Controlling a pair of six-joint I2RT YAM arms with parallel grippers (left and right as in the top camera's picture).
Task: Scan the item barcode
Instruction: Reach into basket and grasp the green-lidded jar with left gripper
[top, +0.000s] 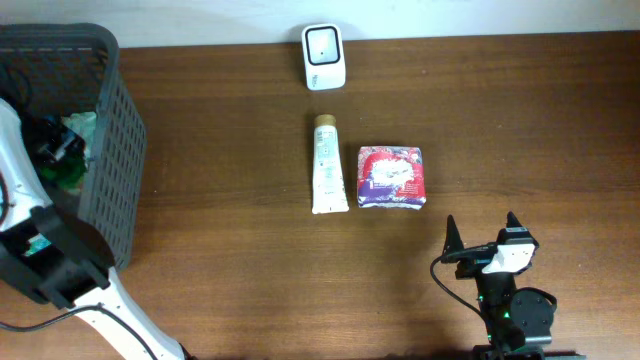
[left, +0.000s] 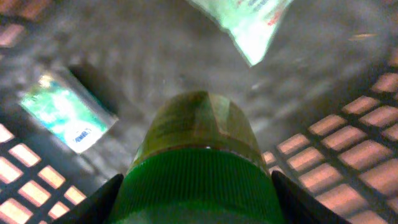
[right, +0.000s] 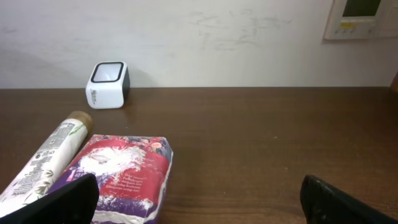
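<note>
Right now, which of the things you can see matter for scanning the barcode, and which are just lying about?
In the job: barcode scanner; green-capped bottle, gripped by the left gripper inside the basket.

Lying about: white tube and floral packet on the table; sachets on the basket floor; right gripper, open and empty.

I'm looking at a dark brown wooden table (top: 520, 130) with visible grain, lit softly and evenly. Behind its far edge stands a white wall (right: 217, 37), faintly scuffed and smudged. High on the right of that wall, in the right wrist view, hangs a pale control panel (right: 364, 18) with a small screen.
</note>
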